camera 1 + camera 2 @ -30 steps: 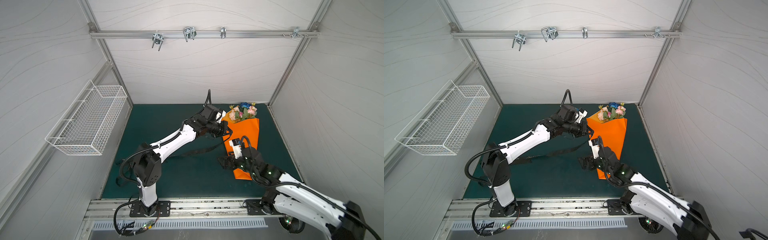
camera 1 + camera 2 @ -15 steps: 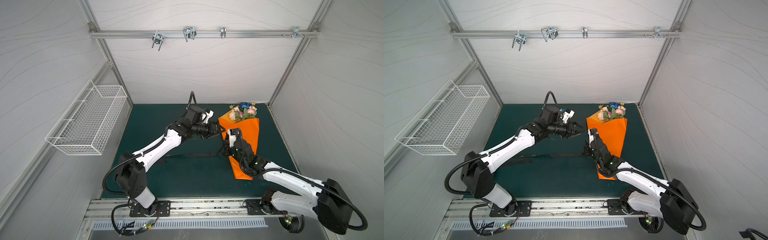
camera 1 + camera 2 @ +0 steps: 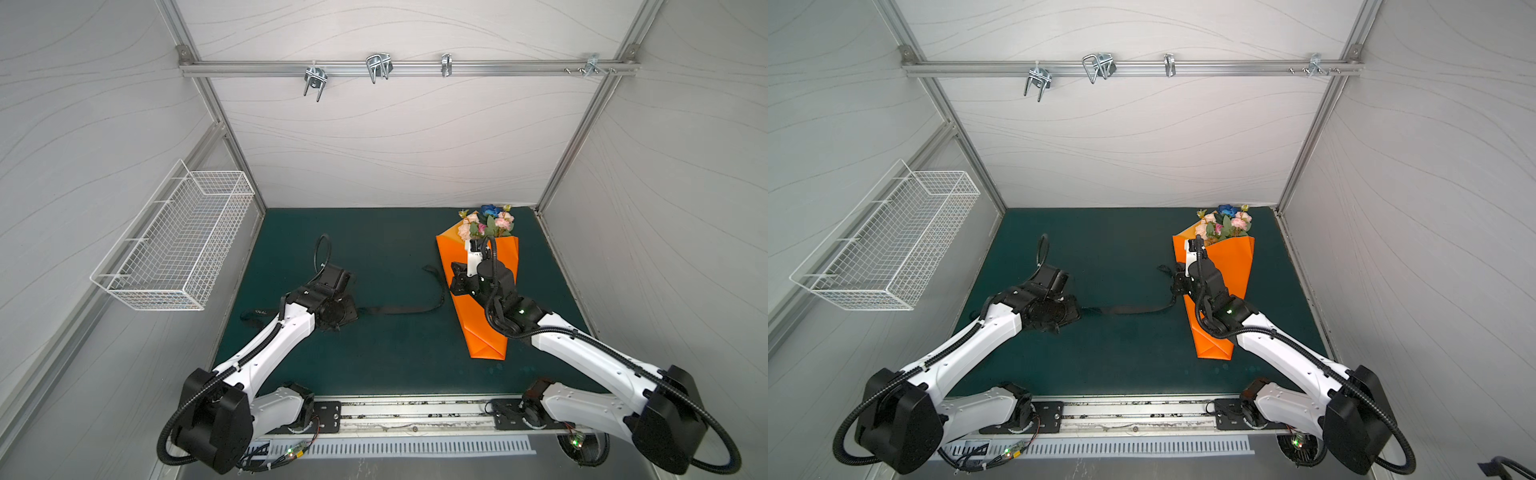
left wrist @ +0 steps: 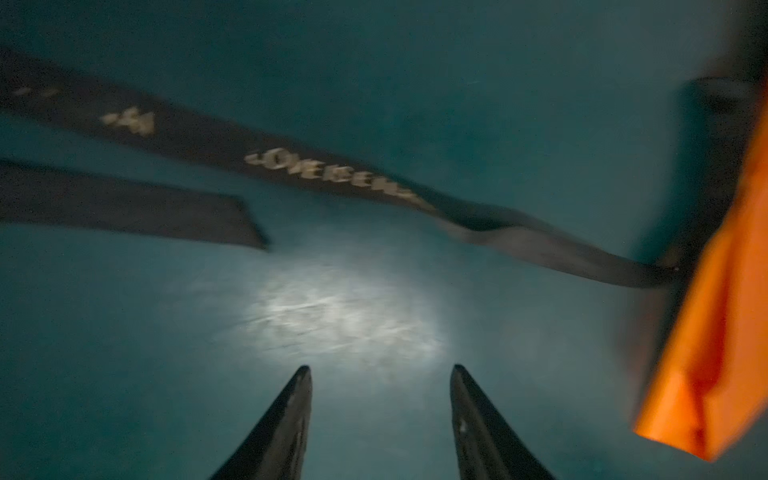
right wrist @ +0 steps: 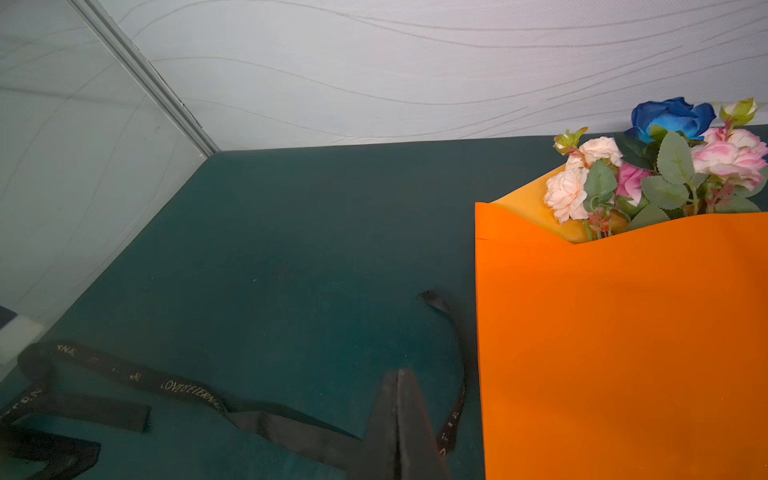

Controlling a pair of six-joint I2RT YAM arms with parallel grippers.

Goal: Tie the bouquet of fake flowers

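Orange wrapping paper [image 3: 478, 332] lies on the teal tabletop [image 3: 374, 249] with its wide mouth toward the back wall. The bouquet of fake flowers [image 3: 486, 222] projects from that mouth at the far right. I see the right arm reaching forward from its base across the paper, wrist high over the paper's edge that faces mid-tabletop. The right gripper [image 5: 398, 376] is fully closed just beside that edge, above the black ribbon [image 5: 187, 390]; I cannot tell whether it pinches the ribbon. The blooms lie beyond it, near but apart. The left arm reaches to mid-tabletop, wrist pitched down. The left gripper [image 4: 381, 370] stands part open and empty, well apart from the bouquet.
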